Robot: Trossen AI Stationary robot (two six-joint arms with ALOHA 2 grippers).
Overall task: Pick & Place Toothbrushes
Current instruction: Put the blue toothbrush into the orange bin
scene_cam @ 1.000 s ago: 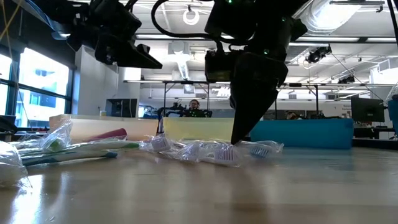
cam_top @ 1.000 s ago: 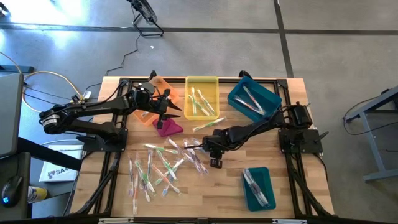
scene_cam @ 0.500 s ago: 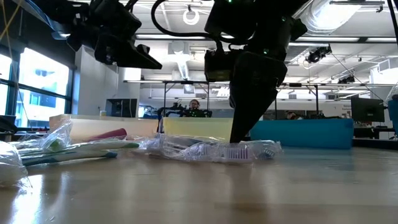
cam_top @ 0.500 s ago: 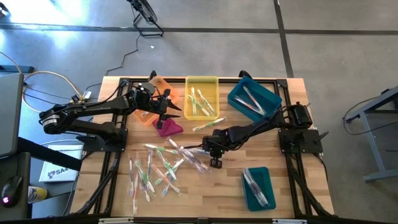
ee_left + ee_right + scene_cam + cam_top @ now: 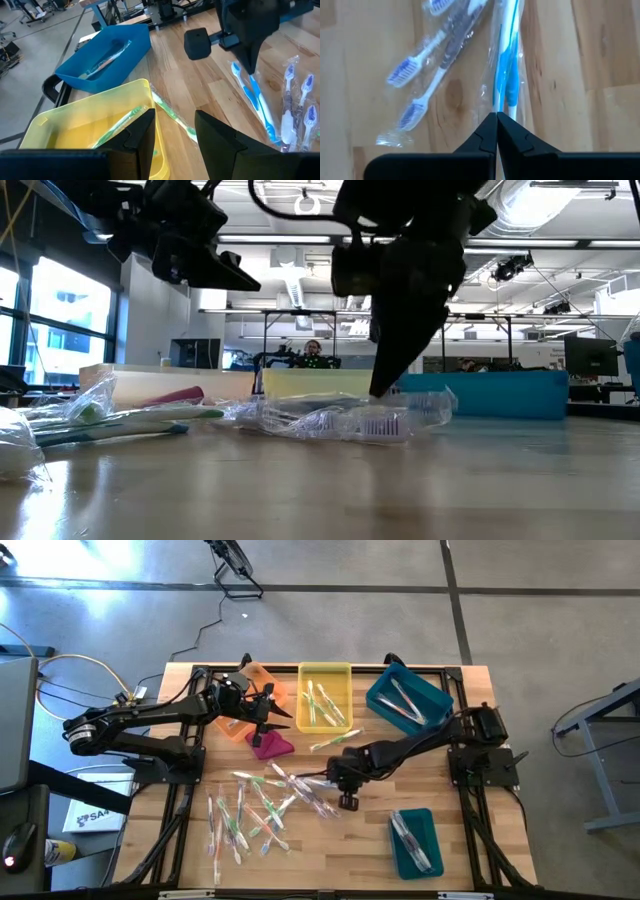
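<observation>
Many wrapped toothbrushes (image 5: pixel 250 815) lie scattered on the wooden table. My right gripper (image 5: pixel 335 780) stands at the right end of that pile and is shut on a clear pack with blue toothbrushes (image 5: pixel 506 75), also seen in the low view (image 5: pixel 425 402). A pack of white and purple brushes (image 5: pixel 427 85) lies beside it. My left gripper (image 5: pixel 172 130) is open and empty, hovering by the orange bin (image 5: pixel 250 700) and above the magenta cloth (image 5: pixel 270 745). My right gripper pinches the clear wrapper of the blue toothbrush pack at one end (image 5: pixel 501 107) between its two shut fingers. The fingers come from above, pointing down. The held end (image 5: pixel 415 400) is raised a little off the table; the pack's other end stays in the pile.
A yellow bin (image 5: pixel 325 695) with green brushes and a teal bin (image 5: pixel 405 700) stand at the far edge. A second teal bin (image 5: pixel 415 840) with packs stands near the front right. Bare wood lies between the pile and that bin.
My right gripper has risen a little at the pile. The end of the blue toothbrush pack has come up off the table with it, while the other packs stay down.
</observation>
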